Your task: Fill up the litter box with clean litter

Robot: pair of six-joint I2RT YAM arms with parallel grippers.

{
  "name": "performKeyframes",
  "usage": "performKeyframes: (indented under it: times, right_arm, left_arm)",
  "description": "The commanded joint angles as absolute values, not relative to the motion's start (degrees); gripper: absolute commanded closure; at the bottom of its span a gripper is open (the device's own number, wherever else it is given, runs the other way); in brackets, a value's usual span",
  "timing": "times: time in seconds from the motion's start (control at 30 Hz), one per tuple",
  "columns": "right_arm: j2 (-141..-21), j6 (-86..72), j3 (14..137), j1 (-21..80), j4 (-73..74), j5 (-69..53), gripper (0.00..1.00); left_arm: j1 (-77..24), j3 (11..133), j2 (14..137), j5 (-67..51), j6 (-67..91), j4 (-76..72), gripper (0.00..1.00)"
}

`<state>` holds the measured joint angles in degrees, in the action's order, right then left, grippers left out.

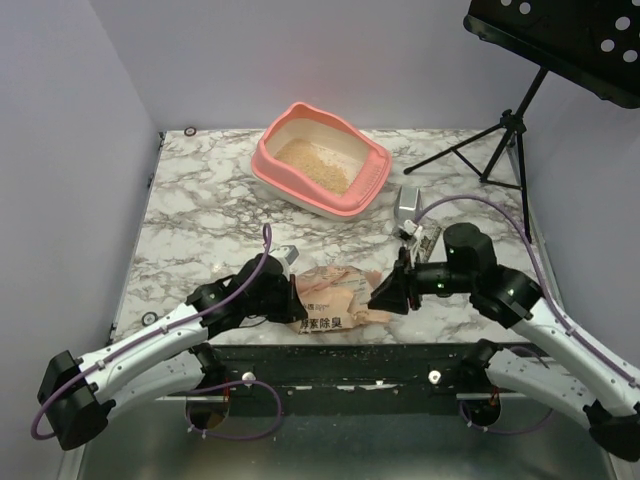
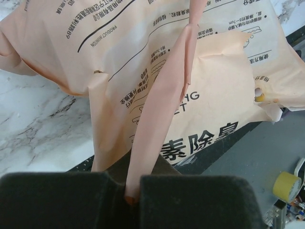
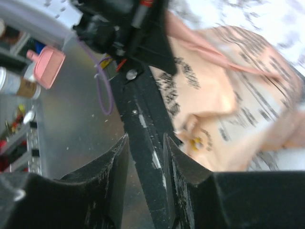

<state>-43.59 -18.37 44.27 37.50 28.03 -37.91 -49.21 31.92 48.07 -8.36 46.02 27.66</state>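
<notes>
Right, here's the litter box (image 1: pixel 295 192), sitting toward the far side of the marble table (image 1: pixel 200 220), set at a slant, pink rim up, cream wall inside. There's a patch of clean litter (image 1: pixel 312 165) on its floor, pale tan and grainy, and the cream wall shows well above it! Down at the near edge, well apart from the box, lies the peach-coloured litter bag (image 1: pixel 335 298), crumpled and flat on the marble, black print facing up. Both arms are in on it, one from either side. The left gripper (image 2: pixel 132 191) is clamped tight: from its wrist view you can see a long fold of the bag (image 2: pixel 214 95) running straight down into the seam between the two dark pads, pinched there with no gap at all. The right gripper (image 3: pixel 145 152) is another story, its fingers (image 3: pixel 119 160) standing partway apart with nothing between them, only the black front strip of the table (image 3: pixel 143 129) showing through the gap. The bag (image 3: pixel 224 105) lies just beyond and to one side of those tips; whether either tip touches it I can't tell, that view is blurred. Off to the right of the box sits a small grey object (image 1: pixel 408 203), and a black music stand (image 1: pixel 510 130) is on the table's far right corner. Below the table edge, a roll of yellowish tape (image 2: pixel 286 186) and something pink (image 3: pixel 47 67).
</notes>
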Motion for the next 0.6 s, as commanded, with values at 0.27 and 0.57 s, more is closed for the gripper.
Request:
performKeyframes:
  times: [0.27,0.57]
  right_arm:
    - [-58.80,2.27,51.34,62.12,30.16,-21.71,0.48]
    - [-63.19,10.80,48.25,71.71,20.31,-10.31,0.44]
  left_arm:
    - [-48.78,32.26,51.68,-5.10,44.38,25.05,1.00]
    - [-48.69,32.87,51.42,-2.20,44.30,25.31,1.00]
